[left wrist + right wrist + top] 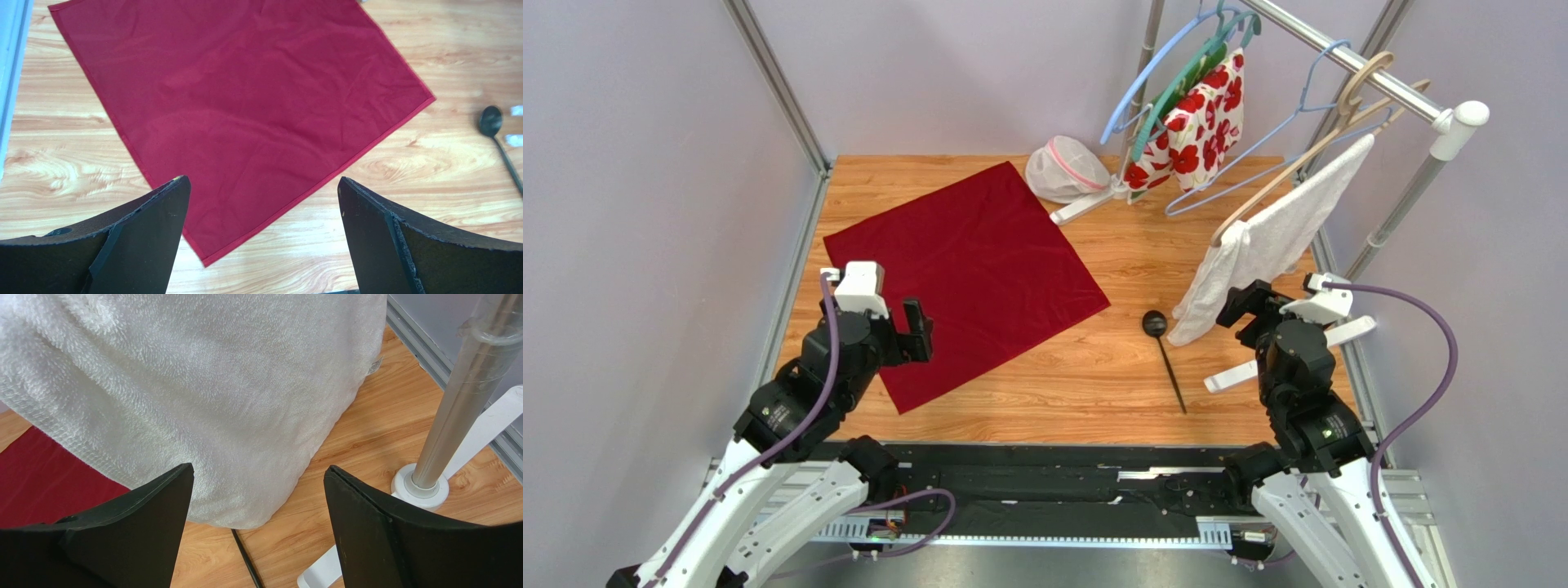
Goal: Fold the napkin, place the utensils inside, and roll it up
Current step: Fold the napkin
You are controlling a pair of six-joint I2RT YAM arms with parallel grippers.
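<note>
The left hand [261, 184] is held open, the napkin [245, 104] spread flat just ahead. The right hand [258, 471] is held open before the white towel [202, 386], the spoon [1163, 355] at its left.

Qty per kind:
- napkin [971, 276], crimson: 1
- spoon [1163, 353], black: 1
- white towel [1271, 245]: 1, hung on a hanger
- floral cloth [1195, 123], white w/ red flowers: 1 hanging bundle, poss. 2 pcs, can't tell
- mesh pouch [1066, 169], whitish w/ pink trim: 1
- hangers: at least 4, i.e. 2 lt-blue [1143, 67] [1303, 92], 1 teal [1185, 76], 1 beige [1363, 80]; poss. a 2nd beige behind it, unclear
- clothes rack [1382, 76]: 1
- wooden table [1112, 380]: 1
- grippers: 2, left gripper [913, 333] & right gripper [1244, 309], 2 fingers ea.
</note>
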